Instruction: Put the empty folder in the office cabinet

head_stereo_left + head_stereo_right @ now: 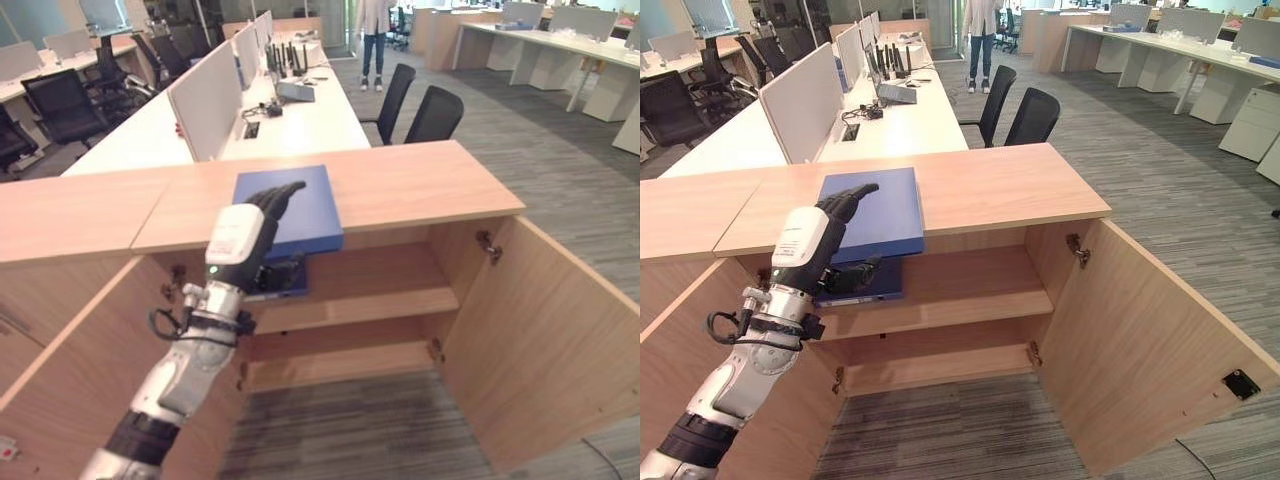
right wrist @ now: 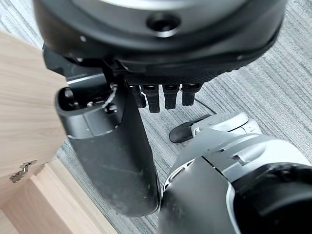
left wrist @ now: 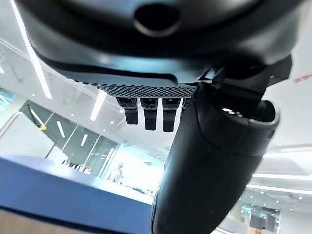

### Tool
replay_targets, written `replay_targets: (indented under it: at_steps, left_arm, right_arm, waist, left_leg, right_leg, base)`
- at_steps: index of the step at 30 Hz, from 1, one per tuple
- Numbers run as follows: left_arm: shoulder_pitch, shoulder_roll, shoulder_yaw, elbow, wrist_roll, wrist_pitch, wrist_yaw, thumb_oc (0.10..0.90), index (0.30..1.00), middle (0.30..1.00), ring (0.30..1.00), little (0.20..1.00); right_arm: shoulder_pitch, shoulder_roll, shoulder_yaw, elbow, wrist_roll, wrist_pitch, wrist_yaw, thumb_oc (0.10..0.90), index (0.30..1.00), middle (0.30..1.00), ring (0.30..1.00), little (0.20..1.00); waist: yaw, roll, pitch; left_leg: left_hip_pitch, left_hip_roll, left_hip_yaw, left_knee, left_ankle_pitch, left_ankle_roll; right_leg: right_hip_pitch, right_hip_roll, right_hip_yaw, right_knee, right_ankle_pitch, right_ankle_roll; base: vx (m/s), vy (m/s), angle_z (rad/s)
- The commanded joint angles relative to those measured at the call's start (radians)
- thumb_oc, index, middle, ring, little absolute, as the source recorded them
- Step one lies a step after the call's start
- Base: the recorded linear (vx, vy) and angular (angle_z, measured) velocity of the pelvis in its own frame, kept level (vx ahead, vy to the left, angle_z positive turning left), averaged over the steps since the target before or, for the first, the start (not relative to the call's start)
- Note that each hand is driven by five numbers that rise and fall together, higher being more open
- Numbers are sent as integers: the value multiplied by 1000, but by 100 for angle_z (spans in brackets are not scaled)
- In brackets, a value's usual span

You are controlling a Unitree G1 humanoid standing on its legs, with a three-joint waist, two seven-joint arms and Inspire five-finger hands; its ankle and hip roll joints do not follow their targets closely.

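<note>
1. Setting: open-plan office.
2. Long white desks (image 1: 300, 125) in rows, split by low partition screens (image 1: 205, 100).
3. Black office chairs (image 1: 432, 113) at the desks; more at far left.
4. Grey carpet floor (image 1: 560, 170) throughout.
5. Foreground: low wooden office cabinet (image 1: 400, 190), doors open, shelves visible.
6. A person (image 1: 375, 35) stands in the far aisle.

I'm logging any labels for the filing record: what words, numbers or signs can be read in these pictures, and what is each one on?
No text can be read in any view.
Blue folder on the cabinet top, under the left hand: plain cover, no label showing.
Second blue folder on the upper shelf: no print showing.
Open cabinet door: bare wood, no sign.
</note>
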Motion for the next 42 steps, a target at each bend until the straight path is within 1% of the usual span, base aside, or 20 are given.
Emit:
replay_targets:
  at_steps: [1,8,16,22,24,29,35,38,39,40,42]
  left_arm:
    - [-222,31,38,10,57,4,39,800,900,900,900,900]
    - [-266,33,23,64,97,39,42,800,900,900,900,900]
    - [-285,42,10,102,135,60,36,800,900,900,900,900]
    - [-328,59,-38,174,247,105,55,800,900,900,900,900]
    - [-346,62,-61,198,272,110,50,800,900,900,900,900]
    - [-371,68,-92,227,281,119,31,800,900,900,900,900]
    - [-409,67,-121,292,318,150,37,800,900,900,900,900]
    - [-446,63,-150,365,360,186,43,800,900,900,900,900]
    - [-449,62,-152,369,360,187,45,800,900,900,900,900]
    - [-472,58,-171,418,379,208,51,800,900,900,900,900]
    - [-479,56,-178,435,386,216,51,800,900,900,900,900]
  right_arm:
    - [-39,-6,43,62,-18,9,10,800,900,900,900,900]
    - [-36,-8,48,64,-26,13,13,800,900,900,900,900]
    - [-30,-11,50,70,-38,15,16,800,900,900,900,900]
    - [-32,-14,52,67,-36,11,7,800,900,900,900,900]
    - [-32,-16,53,65,-33,11,6,800,900,900,900,900]
    - [-33,-21,53,66,-34,15,6,800,900,900,900,900]
    - [-36,-23,60,71,-33,17,5,800,900,900,900,900]
    - [-39,-25,67,72,-35,17,2,800,900,900,900,900]
    - [-40,-25,66,72,-35,17,2,800,900,900,900,900]
    - [-42,-26,70,72,-36,15,-2,800,900,900,900,900]
    - [-42,-26,71,70,-35,16,-2,800,900,900,900,900]
  waist:
    - [5,-54,-18]
    - [-2,-50,-17]
    - [-9,-47,-18]
    - [-17,-46,-17]
    - [-19,-46,-15]
    - [-24,-42,-14]
    - [-29,-42,-13]
    - [-33,-41,-14]
    - [-33,-41,-14]
    - [-35,-42,-13]
    - [-35,-42,-12]
  left_leg:
    - [32,1,-24,-5,-156,-47]
    - [38,0,-18,-5,-159,-45]
    - [40,-4,-12,-5,-164,-43]
    - [45,-4,-10,-5,-166,-43]
    - [45,-5,-10,-5,-166,-43]
    - [46,-5,-7,-5,-167,-42]
    - [47,-5,-2,-5,-168,-41]
    - [48,-4,-2,-5,-168,-40]
    - [47,-4,-2,-5,-168,-40]
    - [48,-4,-3,-5,-168,-39]
    - [48,-4,-3,-5,-168,-39]
  right_leg:
    - [21,-60,-49,6,-40,77]
    - [21,-61,-42,6,-40,78]
    - [20,-63,-36,6,-40,80]
    - [23,-64,-33,6,-40,80]
    - [23,-64,-33,6,-41,80]
    - [21,-64,-33,6,-39,82]
    - [22,-63,-31,6,-39,82]
    - [21,-63,-30,6,-39,82]
    - [21,-63,-31,6,-39,82]
    - [20,-63,-29,6,-40,83]
    - [20,-62,-29,6,-40,83]
  base:
    - [-3,3,-9]
    - [1,2,-3]
    - [0,0,0]
    - [0,0,0]
    - [-5,1,-2]
    - [-5,2,-7]
    - [-2,-1,-1]
    - [0,0,0]
    - [0,0,0]
    - [0,0,0]
    - [0,0,0]
